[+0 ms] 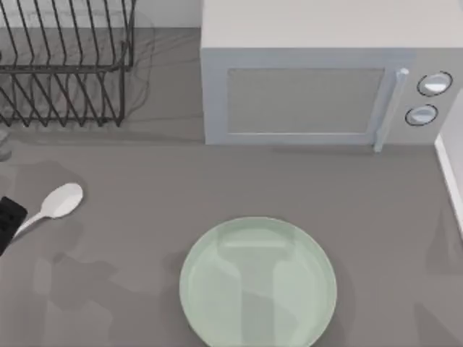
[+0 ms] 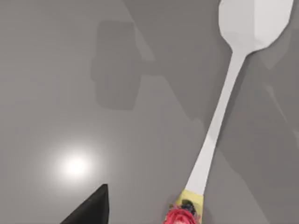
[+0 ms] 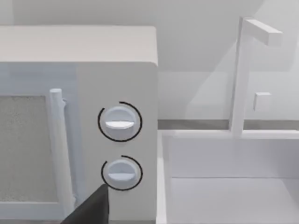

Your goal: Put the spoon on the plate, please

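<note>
One spoon (image 1: 61,201) is lying on the desk (image 1: 145,181) at 9 o'clock in the top view, the left hand (image 1: 7,220) sitting at its handle end; the plate (image 1: 257,282) is lying at 6 o'clock, well apart. Left wrist view: the spoon handle is running toward a red figure (image 2: 181,215); hand grip can't tell. Right wrist view is facing the microwave (image 3: 117,93) knobs.

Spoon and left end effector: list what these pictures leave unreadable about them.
- Left end effector: cut off by the top view's left edge, so whether it is open or shut cannot be told.
- Spoon: the handle's end meets that dark part at the edge in the top view, so grip cannot be judged.
- Left wrist view: the spoon's bowl is cut by the frame edge; a small red figure covers its handle tip.
</note>
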### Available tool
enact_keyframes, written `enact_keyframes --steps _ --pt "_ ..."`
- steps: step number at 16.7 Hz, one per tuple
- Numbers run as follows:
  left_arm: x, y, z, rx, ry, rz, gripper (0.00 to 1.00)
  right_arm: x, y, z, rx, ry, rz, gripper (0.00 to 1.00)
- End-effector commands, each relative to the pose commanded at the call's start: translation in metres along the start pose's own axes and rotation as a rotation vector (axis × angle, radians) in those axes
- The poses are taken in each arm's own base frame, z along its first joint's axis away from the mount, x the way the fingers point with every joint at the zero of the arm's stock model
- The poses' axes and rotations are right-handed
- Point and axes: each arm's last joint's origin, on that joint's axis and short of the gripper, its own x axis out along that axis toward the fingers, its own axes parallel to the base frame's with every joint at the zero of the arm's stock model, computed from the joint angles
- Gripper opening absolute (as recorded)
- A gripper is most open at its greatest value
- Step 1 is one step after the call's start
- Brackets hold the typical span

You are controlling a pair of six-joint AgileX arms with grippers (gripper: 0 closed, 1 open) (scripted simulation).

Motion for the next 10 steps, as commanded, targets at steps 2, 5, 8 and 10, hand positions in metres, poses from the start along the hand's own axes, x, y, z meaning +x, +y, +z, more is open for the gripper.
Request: enact_keyframes --steps 2,5,8,10 --pt "0.015 0.013 0.015 0.076 0.121 -0.083 1.00 0.000 0.000 0.000 0.000 0.000 0.000 1.00" --pt "0.041 0.030 0.034 0.171 0.260 -0.200 1.00 0.000 0.000 0.000 0.000 0.000 0.000 1.00" --pt "0.061 0.042 0.045 0.236 0.341 -0.282 1.00 0.000 0.000 0.000 0.000 0.000 0.000 1.00" --pt "0.068 0.046 0.049 0.258 0.366 -0.311 1.00 0.000 0.000 0.000 0.000 0.000 0.000 1.00"
